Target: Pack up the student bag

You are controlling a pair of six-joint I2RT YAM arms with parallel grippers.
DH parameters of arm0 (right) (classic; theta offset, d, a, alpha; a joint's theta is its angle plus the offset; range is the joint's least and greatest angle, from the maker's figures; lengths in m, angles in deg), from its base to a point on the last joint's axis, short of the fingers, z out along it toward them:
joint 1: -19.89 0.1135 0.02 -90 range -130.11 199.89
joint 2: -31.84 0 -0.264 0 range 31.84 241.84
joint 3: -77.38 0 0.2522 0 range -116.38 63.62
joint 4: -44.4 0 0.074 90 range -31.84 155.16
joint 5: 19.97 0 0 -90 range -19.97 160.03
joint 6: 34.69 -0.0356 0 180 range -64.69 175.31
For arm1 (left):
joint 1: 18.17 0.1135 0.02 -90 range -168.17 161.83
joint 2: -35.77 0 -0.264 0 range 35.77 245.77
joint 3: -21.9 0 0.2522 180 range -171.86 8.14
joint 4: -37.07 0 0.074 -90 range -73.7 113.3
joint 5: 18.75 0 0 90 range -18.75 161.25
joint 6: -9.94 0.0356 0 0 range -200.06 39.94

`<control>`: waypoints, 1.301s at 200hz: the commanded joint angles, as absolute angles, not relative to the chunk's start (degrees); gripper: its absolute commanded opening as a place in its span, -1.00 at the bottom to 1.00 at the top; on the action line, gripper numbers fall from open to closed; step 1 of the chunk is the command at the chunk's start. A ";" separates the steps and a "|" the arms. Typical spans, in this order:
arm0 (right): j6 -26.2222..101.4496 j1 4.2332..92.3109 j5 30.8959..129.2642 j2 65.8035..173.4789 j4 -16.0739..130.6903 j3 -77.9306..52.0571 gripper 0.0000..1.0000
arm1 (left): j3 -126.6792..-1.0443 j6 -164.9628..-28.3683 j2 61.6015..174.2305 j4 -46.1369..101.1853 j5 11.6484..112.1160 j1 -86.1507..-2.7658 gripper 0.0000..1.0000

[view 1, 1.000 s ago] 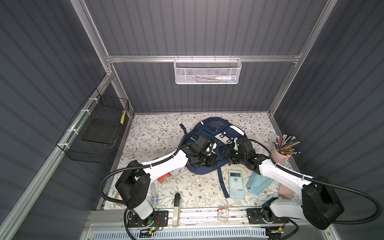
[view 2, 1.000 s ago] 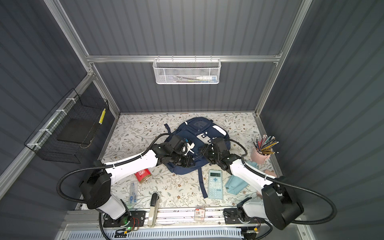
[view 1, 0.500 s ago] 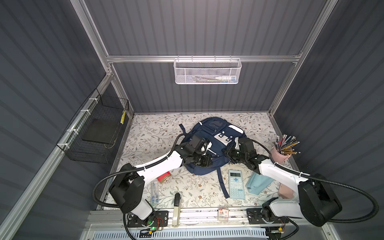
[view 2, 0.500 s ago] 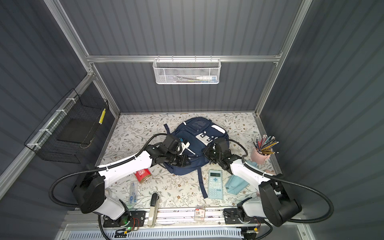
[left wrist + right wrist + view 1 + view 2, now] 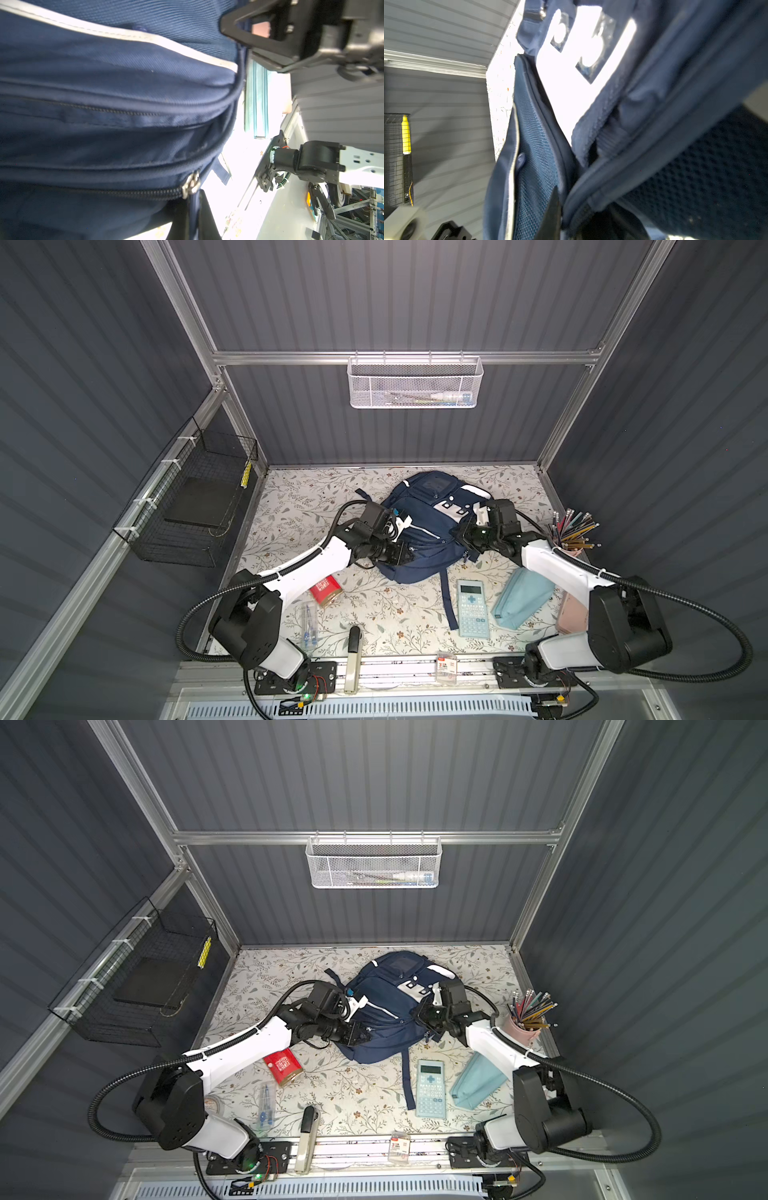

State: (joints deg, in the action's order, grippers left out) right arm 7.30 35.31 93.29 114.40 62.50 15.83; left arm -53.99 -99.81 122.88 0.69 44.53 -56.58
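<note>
Student bag (image 5: 424,531) is lying centred on the table (image 5: 374,608), looking soft and light — probably best taken at seams or tabs. Left gripper (image 5: 404,558) is pinching its zip pull (image 5: 191,185); right gripper (image 5: 462,536) is clamping its side fabric.

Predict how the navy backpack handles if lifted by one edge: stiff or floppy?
Probably floppy: the student bag is soft, creased fabric, slumped. Its loose strap would likely dangle and drag. The calculator and pouch lie outside, so it is probably light.

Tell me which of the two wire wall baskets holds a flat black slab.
The black wire basket on the left wall; the white mesh basket at the back holds slim items.
</note>
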 commanded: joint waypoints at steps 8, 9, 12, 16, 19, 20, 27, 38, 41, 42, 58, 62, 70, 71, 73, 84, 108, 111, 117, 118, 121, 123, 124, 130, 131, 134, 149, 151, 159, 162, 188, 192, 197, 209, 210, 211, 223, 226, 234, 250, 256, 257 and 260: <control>14.37 26.74 80.96 117.32 64.50 14.51 -1.00 | -52.50 -102.55 115.76 -8.65 44.63 -53.86 -1.00; 14.41 26.79 81.12 117.34 64.32 14.50 -1.00 | -52.46 -102.69 115.67 -8.54 44.54 -54.08 -1.00; 14.52 26.97 81.72 117.40 63.91 14.41 -1.00 | -52.51 -102.96 115.47 -8.14 44.39 -54.77 -1.00; 14.61 27.34 82.44 117.61 63.43 14.19 -1.00 | -52.65 -103.25 115.33 -7.86 44.61 -55.76 -1.00; 14.58 27.64 82.72 117.66 63.27 13.95 -1.00 | -52.84 -103.40 115.32 -7.85 44.95 -56.53 -1.00; 14.55 27.81 82.79 117.73 63.26 13.91 -1.00 | -52.94 -103.55 115.36 -7.87 45.14 -56.73 -1.00; 14.60 28.94 82.80 118.12 63.40 13.13 -1.00 | -53.57 -103.90 115.76 -8.02 46.19 -58.65 -1.00; 15.20 30.75 82.26 119.20 64.65 11.26 -1.00 | -54.39 -104.68 117.06 -7.07 46.13 -61.41 -1.00; 15.34 31.20 81.94 119.51 65.00 10.74 -1.00 | -54.51 -105.02 117.42 -6.52 45.92 -62.14 -1.00; 15.38 31.30 81.83 119.66 65.14 10.59 -1.00 | -54.61 -105.15 117.55 -6.29 45.80 -62.43 -1.00; 15.59 31.93 81.65 122.00 65.99 8.28 -0.93 | -55.87 -106.62 119.89 -3.61 43.94 -65.52 -1.00; 15.71 31.89 81.36 122.44 66.16 7.67 -0.91 | -56.21 -106.80 120.45 -3.05 43.51 -66.18 -1.00; 16.27 31.80 80.73 123.56 66.97 6.24 -0.84 | -57.06 -107.14 121.49 -2.19 43.14 -67.55 -1.00; 16.32 31.78 80.65 123.67 67.05 6.01 -0.83 | -57.11 -107.18 121.57 -2.10 43.09 -67.69 -1.00; 16.52 31.76 80.51 123.92 67.26 5.62 -0.80 | -57.24 -107.32 121.84 -1.77 43.05 -67.95 -1.00; 17.59 31.67 80.47 125.37 68.93 2.96 -0.37 | -57.33 -108.83 123.05 0.40 42.82 -68.80 -1.00; 18.37 32.04 82.55 124.62 75.70 -1.63 0.20 | -56.92 -112.04 125.94 6.29 42.29 -68.88 -1.00; 18.16 32.16 82.45 123.86 76.04 -1.31 0.23 | -57.23 -111.92 126.41 6.33 42.52 -68.88 -1.00; 17.52 32.51 82.25 121.47 76.32 -0.23 0.29 | -57.96 -111.82 127.43 6.34 42.98 -68.88 -1.00; 17.39 32.53 82.25 121.13 76.38 -0.04 0.30 | -58.04 -111.85 127.57 6.34 43.10 -68.88 -1.00; 16.93 32.54 82.11 119.97 76.73 0.60 0.32 | -58.36 -111.96 128.05 6.42 43.39 -68.87 -1.00; 16.54 32.54 82.06 119.22 77.04 0.95 0.33 | -58.58 -112.05 128.36 6.47 43.48 -68.88 -1.00; 16.37 32.54 82.02 118.68 77.18 1.21 0.33 | -58.67 -112.09 128.52 6.54 43.57 -68.88 -1.00; 14.97 32.55 81.74 116.22 78.19 2.57 0.38 | -59.23 -112.40 129.35 7.08 43.66 -68.87 -1.00; 14.80 32.55 81.73 115.91 78.32 2.77 0.39 | -59.25 -112.45 129.45 7.19 43.66 -68.83 -1.00; 14.09 32.55 81.83 114.55 78.62 3.62 0.40 | -59.35 -112.76 129.80 7.61 43.55 -68.86 -1.00; 9.72 33.16 83.99 108.70 78.22 8.90 0.51 | -59.71 -114.86 131.08 11.04 44.13 -68.96 -1.00; 9.49 33.21 84.13 108.41 78.12 9.19 0.51 | -59.71 -115.24 131.19 11.24 44.21 -68.94 -1.00; 7.45 34.23 84.78 106.09 77.59 11.75 0.54 | -59.93 -116.43 131.92 12.87 44.02 -68.97 -1.00; 6.62 34.82 84.61 105.27 77.25 12.70 0.55 | -60.08 -116.71 132.27 13.25 43.82 -68.97 -1.00; 0.67 40.88 83.82 101.91 74.42 18.53 0.54 | -62.73 -116.73 134.08 12.88 44.59 -69.45 -1.00; -0.30 41.61 83.77 101.70 73.61 19.33 0.54 | -62.86 -116.70 133.99 12.70 45.09 -69.49 -1.00; -1.69 42.53 83.45 101.39 72.39 20.40 0.54 | -63.13 -116.66 133.87 12.38 45.79 -69.49 -1.00; -3.86 43.98 82.50 101.27 69.16 22.85 0.53 | -64.17 -115.82 133.52 10.81 47.72 -69.50 -1.00; -4.02 44.06 82.46 101.32 68.93 23.02 0.53 | -64.27 -115.74 133.51 10.56 47.84 -69.50 -1.00; -4.19 44.11 82.40 101.34 68.73 23.15 0.53 | -64.41 -115.65 133.51 10.34 48.03 -69.45 -1.00; -5.78 44.23 82.40 102.18 65.23 24.92 0.51 | -65.28 -115.32 133.59 9.29 48.64 -69.47 -1.00; -6.16 44.21 82.37 102.42 64.21 25.24 0.50 | -65.32 -115.46 133.64 9.43 48.43 -69.49 -1.00; -6.86 44.23 82.33 103.19 61.74 25.93 0.46 | -65.25 -116.00 133.85 10.32 47.53 -69.63 -1.00; -6.66 44.20 82.12 105.56 59.42 25.23 0.31 | -64.74 -116.31 134.12 11.08 46.10 -69.86 -1.00; -6.26 44.22 82.11 106.45 59.24 24.81 0.22 | -64.38 -116.25 133.80 10.74 46.29 -69.92 -1.00; -6.26 44.22 82.11 106.45 59.24 24.81 0.22 | -64.33 -116.17 133.70 10.69 46.38 -69.93 -1.00; -6.06 44.13 82.01 106.69 59.07 24.67 0.15 | -64.14 -116.05 133.45 10.49 46.71 -69.91 -1.00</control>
